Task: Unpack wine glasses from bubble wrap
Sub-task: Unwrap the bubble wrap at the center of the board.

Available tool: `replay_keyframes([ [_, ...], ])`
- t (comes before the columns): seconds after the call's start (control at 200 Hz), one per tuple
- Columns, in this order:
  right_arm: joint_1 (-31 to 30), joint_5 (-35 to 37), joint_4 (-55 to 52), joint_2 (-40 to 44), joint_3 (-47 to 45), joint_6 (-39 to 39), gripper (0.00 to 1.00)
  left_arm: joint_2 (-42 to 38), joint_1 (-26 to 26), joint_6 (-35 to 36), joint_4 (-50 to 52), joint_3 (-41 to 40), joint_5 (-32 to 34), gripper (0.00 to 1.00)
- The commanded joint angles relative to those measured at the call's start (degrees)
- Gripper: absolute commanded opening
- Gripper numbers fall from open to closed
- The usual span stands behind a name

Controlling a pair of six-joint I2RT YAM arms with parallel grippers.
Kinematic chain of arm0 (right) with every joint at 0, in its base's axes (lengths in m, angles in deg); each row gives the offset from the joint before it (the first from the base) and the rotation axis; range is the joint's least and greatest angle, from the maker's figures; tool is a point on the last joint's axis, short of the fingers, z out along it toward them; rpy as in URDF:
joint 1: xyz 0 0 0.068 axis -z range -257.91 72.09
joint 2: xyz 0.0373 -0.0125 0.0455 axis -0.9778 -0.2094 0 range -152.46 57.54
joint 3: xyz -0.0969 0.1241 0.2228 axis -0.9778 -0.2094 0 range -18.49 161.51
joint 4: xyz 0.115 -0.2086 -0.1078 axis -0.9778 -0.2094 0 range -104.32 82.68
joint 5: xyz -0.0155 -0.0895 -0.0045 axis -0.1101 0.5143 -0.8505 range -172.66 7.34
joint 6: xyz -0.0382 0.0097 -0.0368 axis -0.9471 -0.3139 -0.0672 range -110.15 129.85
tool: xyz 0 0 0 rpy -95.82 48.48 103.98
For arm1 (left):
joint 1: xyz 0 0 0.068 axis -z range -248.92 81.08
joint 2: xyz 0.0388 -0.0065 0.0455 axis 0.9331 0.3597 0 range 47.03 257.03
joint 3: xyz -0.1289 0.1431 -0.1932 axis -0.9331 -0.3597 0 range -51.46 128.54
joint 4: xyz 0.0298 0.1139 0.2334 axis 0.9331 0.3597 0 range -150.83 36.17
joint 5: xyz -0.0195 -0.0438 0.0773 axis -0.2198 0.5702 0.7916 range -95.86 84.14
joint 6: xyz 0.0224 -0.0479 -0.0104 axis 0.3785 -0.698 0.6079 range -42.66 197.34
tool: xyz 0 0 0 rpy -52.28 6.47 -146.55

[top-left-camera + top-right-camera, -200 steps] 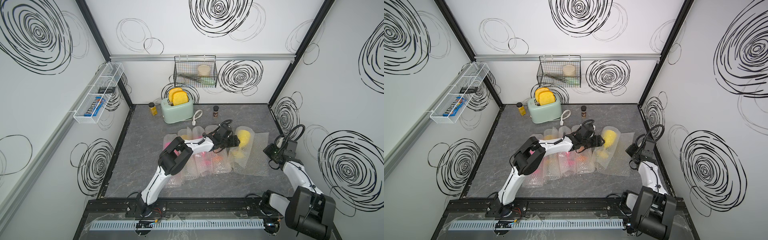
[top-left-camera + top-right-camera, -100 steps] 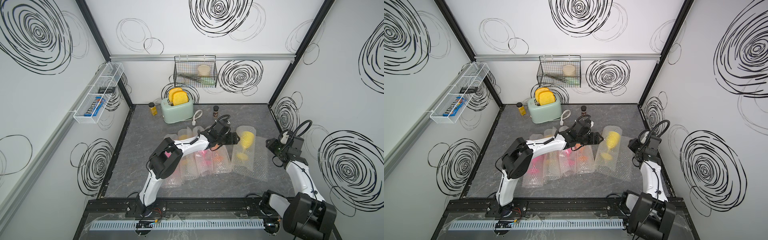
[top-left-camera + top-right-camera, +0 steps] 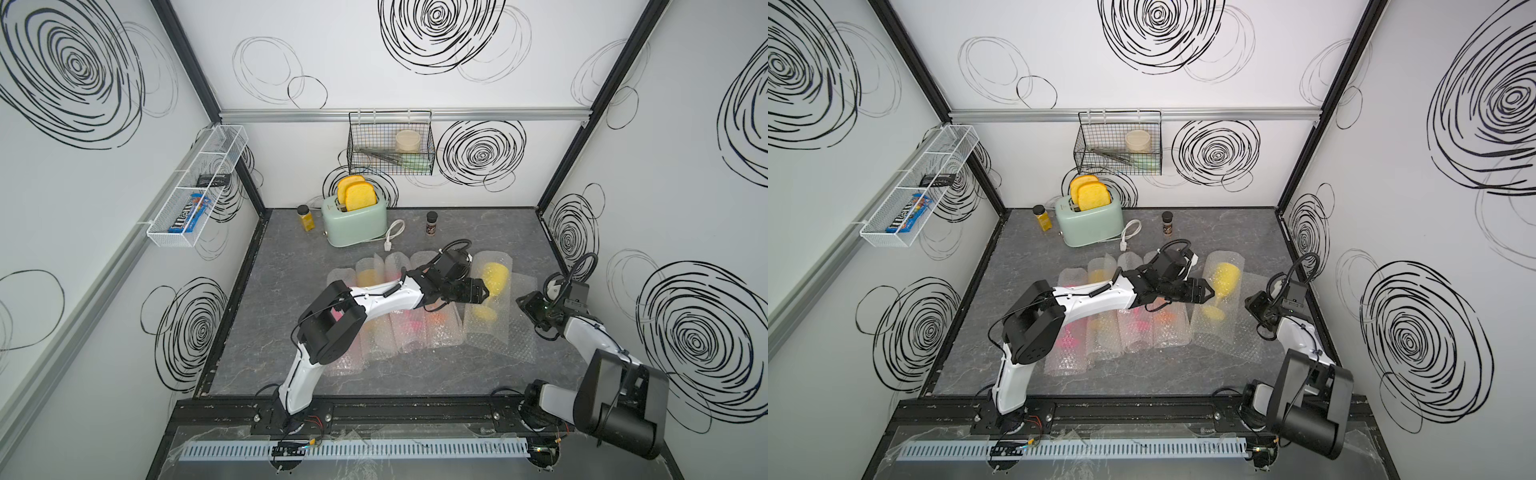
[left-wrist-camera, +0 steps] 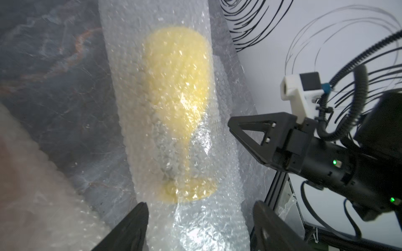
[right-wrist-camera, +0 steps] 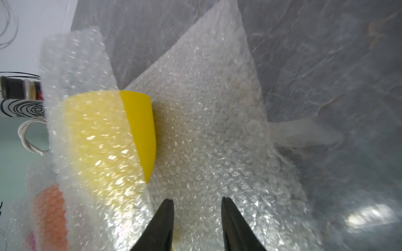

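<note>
**Yellow goblet half out of its wrap, both grippers empty**

Left of the scene: four clear bubble-wrap tubes [image 3: 395, 336] lie side by side on the grey marbled tabletop [image 3: 457, 232]. Pink, yellow and orange shapes show blurred inside them, and none is opened

Left gripper [image 4: 200, 204]: jaws spread wide either side of the rightmost tube, near stem and foot, clamped on nothing

Yellow opaque plastic goblet [image 5: 139, 130]: right of centre, on its side, bowl toward the far wall. Its bubble-wrap sheet [image 5: 217, 130] lies peeled flat on the right, while the left half arches over bowl and stem

Right gripper [image 5: 196, 198]: jaws partly open over the flat flap, nothing between them

Risks:
- the bowl is smooth, round and unrestrained, so a tug on the sheet could roll it into the neighbouring tubes
- if the left jaws close here they'd likely pinch film and goblet together, so the goblet drags with the wrap
- the film is thin, pebbled, glossy and springy, so it may slip off the pads or curl back over the bowl
</note>
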Motion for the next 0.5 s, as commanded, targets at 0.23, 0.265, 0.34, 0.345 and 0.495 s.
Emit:
replay_keyframes([
  [0.23,-3.39,-10.08,5.99,-0.92,0.55,2.12,0.43,-0.67,-1.67,1.29,-0.53,-1.70,0.11,0.81],
  [0.265,-4.72,-8.79,4.96,-0.01,1.41,1.76,0.44,-1.07,-2.40,0.64,-1.17,-2.26,-0.18,0.81],
  [0.34,-7.35,-7.66,4.29,1.39,2.50,1.96,0.45,-1.99,-3.95,0.20,-1.91,-3.17,-0.45,0.81],
  [0.345,-7.50,-7.70,4.37,1.41,2.48,2.05,0.45,-2.09,-3.99,0.20,-1.91,-3.22,-0.45,0.81],
  [0.495,-12.05,-8.81,6.64,-1.30,3.94,2.77,0.53,-3.45,-6.30,0.15,-2.57,-4.45,-1.75,0.81],
])
